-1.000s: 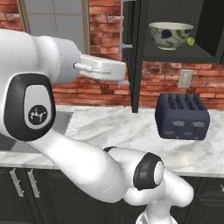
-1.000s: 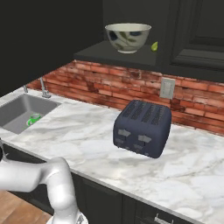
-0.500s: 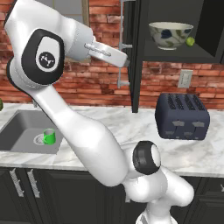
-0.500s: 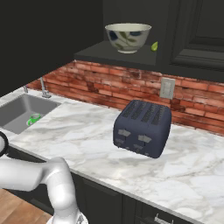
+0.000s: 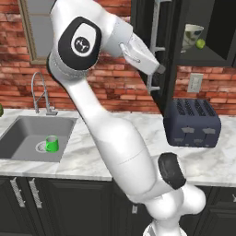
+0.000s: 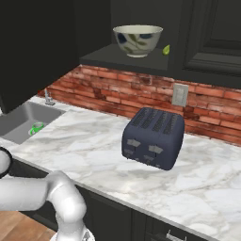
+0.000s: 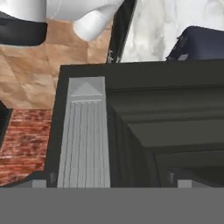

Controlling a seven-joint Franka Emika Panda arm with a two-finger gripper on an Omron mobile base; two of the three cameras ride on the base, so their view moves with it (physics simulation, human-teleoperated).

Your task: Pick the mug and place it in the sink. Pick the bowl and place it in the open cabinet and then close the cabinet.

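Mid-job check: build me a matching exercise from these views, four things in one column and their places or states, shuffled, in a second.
Things:
1. small bright green mug
2. large round patterned bowl
3. dark blue toaster
4. tall black cabinet door

Places or states:
A. on the marble counter
B. standing open, silver bar handle facing out
C. down in the grey sink
D. on the open cabinet's shelf

Pairs: 1-C, 2-D, 3-A, 4-B

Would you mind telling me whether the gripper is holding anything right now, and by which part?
Nothing is held. The gripper is open beside the cabinet door; the bowl sits on the shelf and the mug in the sink.
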